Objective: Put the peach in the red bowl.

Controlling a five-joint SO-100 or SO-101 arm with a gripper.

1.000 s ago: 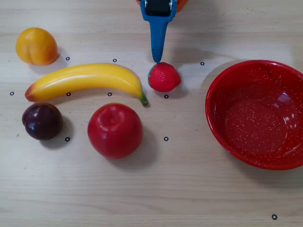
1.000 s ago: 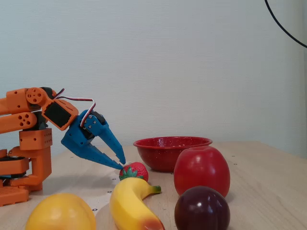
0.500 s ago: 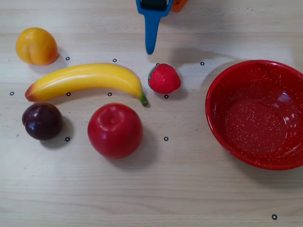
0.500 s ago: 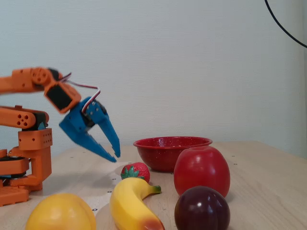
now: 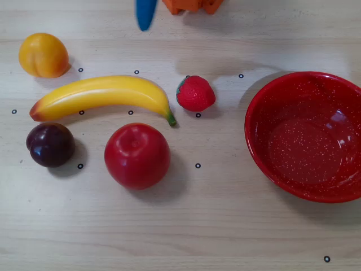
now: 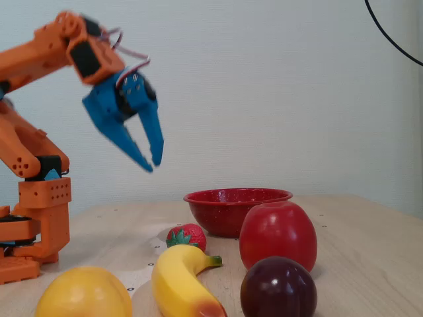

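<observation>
The peach (image 5: 43, 55) is yellow-orange and lies at the table's far left in the overhead view; in the fixed view it sits at the bottom left (image 6: 84, 294). The red bowl (image 5: 271, 99) with white speckles stands empty at the right; in the fixed view it is behind the apple (image 6: 218, 197). My blue gripper (image 6: 152, 165) hangs high in the air above the table with its fingers slightly apart and empty. Only one blue fingertip (image 5: 146, 14) shows at the top edge of the overhead view.
A banana (image 5: 101, 96), a strawberry (image 5: 196, 93), a red apple (image 5: 137, 156) and a dark plum (image 5: 50, 144) lie between the peach and the bowl. The orange arm base (image 6: 36, 218) stands at the left of the fixed view.
</observation>
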